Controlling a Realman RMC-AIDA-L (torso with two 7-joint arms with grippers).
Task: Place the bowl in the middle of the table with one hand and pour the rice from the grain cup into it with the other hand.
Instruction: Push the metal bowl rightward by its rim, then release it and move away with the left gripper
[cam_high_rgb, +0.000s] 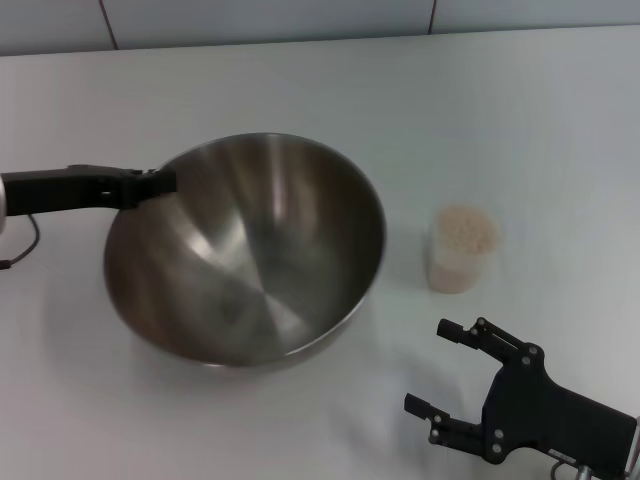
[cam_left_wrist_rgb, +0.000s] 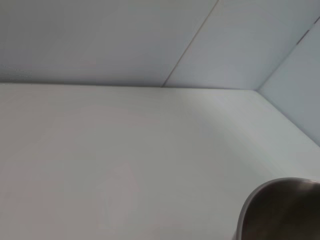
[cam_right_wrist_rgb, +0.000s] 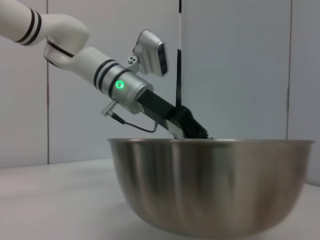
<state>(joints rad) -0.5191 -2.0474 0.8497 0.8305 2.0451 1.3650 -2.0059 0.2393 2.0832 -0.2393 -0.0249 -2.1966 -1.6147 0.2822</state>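
The bowl (cam_high_rgb: 245, 250), a wide, shiny stainless-steel mixing bowl, sat upright on the white worktop (cam_high_rgb: 320, 90) with nothing inside it. The grain cup (cam_high_rgb: 461, 249), small, clear and tapered, stood upright well apart from the bowl toward the robot's right. Cream-coloured rice (cam_high_rgb: 466, 229) filled it nearly to the rim.

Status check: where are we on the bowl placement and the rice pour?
Mostly done: the large stainless-steel bowl sits on the white table, roughly central. In hand: the left gripper is at the bowl's rim; whether it grips is unclear. Left: the pour. The small clear plastic grain cup stands upright beside the bowl, full of cream-coloured rice; the bowl is empty. The right gripper is open, short of the cup.
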